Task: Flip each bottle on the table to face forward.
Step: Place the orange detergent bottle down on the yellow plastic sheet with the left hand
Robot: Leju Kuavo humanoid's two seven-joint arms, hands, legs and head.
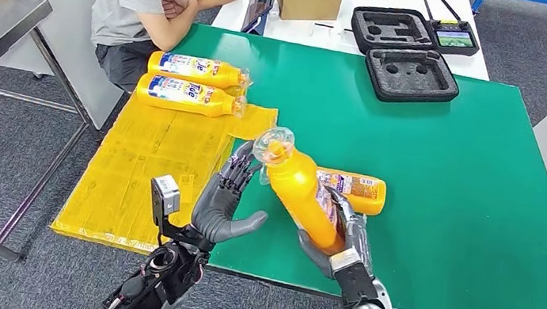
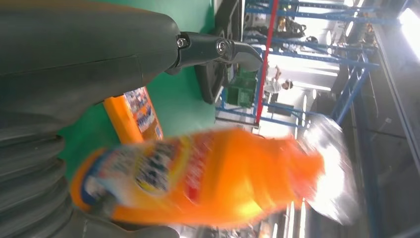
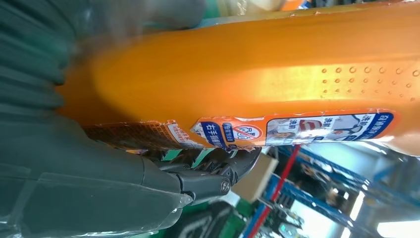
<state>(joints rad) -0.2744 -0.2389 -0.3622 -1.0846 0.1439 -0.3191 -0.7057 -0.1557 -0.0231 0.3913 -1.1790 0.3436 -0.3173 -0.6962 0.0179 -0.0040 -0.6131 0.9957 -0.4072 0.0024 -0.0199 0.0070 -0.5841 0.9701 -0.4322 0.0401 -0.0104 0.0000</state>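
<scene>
Bottle [image 1: 299, 191] base — hidden in right hand [image 1: 336, 243]

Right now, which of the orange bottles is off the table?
The orange bottle gripped near its base by the right hand, tilted with its cap up. Another bottle lies on the green table behind it; two bottles lie on the yellow sheet.

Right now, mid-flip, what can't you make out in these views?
- Held bottle: front label smeared by motion blur, left wrist view.
- Bottle lying on the table: partly hidden behind the held bottle, head view.
- Right hand: fingers mostly covered by the held bottle.
- Left hand: contact with the cap unclear.
</scene>
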